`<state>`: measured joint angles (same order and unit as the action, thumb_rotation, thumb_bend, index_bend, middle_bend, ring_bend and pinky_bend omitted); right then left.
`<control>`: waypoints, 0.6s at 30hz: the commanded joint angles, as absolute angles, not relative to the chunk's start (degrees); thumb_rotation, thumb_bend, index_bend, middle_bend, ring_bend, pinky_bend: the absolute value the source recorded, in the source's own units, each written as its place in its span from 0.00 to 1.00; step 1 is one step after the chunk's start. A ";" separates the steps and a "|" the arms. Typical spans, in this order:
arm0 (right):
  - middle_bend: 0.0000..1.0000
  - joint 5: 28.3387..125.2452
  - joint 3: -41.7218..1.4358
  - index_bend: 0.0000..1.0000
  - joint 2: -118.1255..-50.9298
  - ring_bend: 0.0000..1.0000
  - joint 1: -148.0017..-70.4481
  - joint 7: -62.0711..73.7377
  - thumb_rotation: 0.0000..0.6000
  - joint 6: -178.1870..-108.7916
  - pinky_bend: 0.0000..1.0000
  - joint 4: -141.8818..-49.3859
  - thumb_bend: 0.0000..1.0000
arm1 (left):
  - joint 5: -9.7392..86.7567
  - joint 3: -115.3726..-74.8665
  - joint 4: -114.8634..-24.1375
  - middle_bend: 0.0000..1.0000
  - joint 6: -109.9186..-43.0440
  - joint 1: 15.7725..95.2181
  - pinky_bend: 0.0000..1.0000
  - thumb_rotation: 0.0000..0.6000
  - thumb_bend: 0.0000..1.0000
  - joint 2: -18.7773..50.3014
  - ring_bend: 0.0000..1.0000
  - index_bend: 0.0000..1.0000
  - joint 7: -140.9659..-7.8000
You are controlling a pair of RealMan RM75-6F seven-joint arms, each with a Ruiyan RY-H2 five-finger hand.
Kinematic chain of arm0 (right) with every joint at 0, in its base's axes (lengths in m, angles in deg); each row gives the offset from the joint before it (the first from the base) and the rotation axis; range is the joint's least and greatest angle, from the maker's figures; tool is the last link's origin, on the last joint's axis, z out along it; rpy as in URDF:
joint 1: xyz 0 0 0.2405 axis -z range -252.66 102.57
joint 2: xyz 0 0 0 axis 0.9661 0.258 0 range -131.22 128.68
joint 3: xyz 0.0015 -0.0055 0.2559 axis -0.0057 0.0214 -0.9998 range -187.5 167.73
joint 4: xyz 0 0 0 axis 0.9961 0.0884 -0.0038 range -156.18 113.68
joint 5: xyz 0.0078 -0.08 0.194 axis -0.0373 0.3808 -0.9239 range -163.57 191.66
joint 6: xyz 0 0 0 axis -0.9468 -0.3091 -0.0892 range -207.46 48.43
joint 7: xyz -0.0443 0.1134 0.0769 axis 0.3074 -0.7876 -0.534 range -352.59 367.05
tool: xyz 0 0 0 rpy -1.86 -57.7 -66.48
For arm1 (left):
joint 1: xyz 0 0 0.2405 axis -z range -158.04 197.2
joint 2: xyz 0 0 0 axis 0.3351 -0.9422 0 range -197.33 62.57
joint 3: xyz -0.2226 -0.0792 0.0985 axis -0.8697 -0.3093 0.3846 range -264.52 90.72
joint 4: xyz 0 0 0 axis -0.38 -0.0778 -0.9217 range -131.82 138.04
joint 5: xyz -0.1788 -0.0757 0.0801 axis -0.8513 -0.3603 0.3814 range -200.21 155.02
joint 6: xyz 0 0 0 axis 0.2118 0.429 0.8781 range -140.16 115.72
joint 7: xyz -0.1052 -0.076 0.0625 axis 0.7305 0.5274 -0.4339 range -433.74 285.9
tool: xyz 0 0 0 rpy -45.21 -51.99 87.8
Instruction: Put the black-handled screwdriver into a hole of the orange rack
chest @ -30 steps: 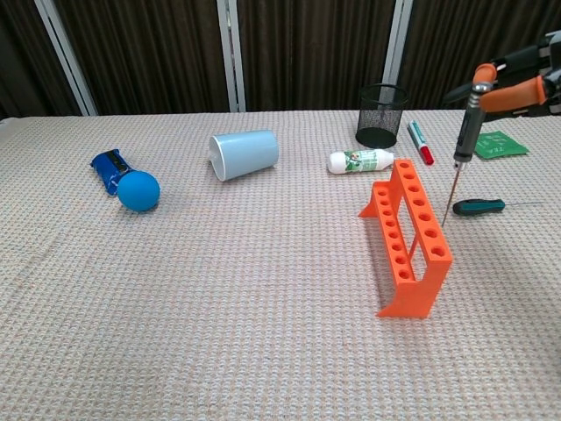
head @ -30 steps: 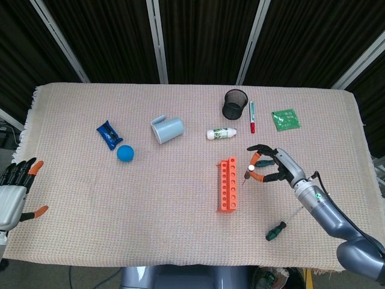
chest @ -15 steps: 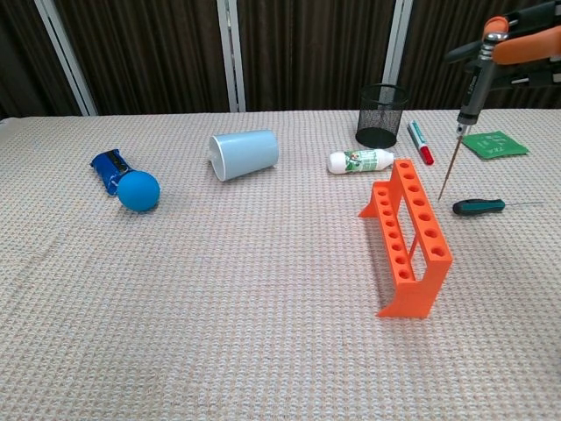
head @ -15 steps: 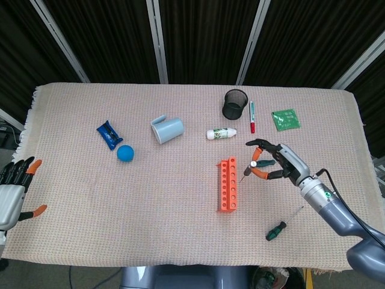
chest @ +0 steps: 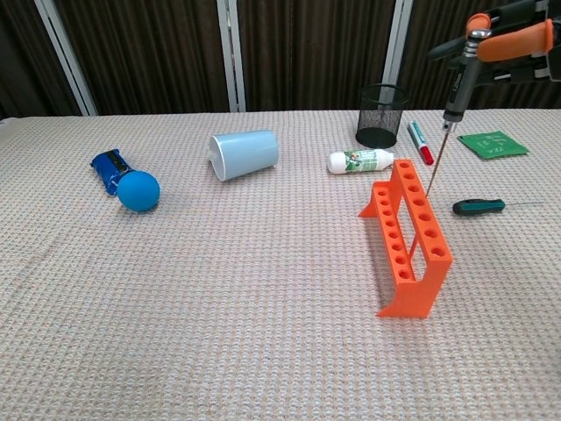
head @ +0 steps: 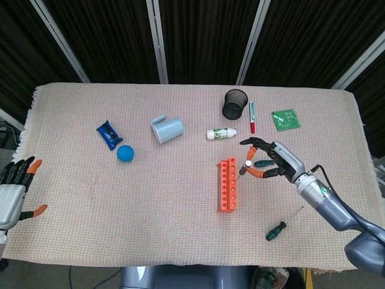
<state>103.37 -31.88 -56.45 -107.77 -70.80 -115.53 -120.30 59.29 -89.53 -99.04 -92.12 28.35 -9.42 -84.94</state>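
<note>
Apparently pinched — black-handled screwdriver (chest: 458, 83), right hand's fingers (chest: 517, 41)

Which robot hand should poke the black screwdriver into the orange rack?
The right hand. It already holds the black-handled screwdriver with its tip over the orange rack. The left hand hovers empty over the table's left side.
</note>
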 commanded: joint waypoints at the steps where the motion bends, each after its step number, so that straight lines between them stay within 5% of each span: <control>1: 0.20 102.50 -31.03 0.58 -56.44 0.00 -108.71 -70.35 1.00 -115.85 0.00 -120.23 0.35 | 59.11 -89.50 -98.89 0.00 -91.92 28.40 0.00 1.00 0.00 -9.32 0.00 0.03 -84.85; 18: 0.20 98.39 -27.12 0.58 -57.54 0.00 -112.34 -67.12 1.00 -116.35 0.00 -119.93 0.35 | 58.51 -89.47 -97.96 0.00 -91.23 28.61 0.00 1.00 0.00 -9.02 0.00 0.02 -83.96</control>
<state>98.87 -27.39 -57.30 -112.05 -67.51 -116.35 -120.05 58.52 -89.46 -97.96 -91.23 28.61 -9.02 -83.96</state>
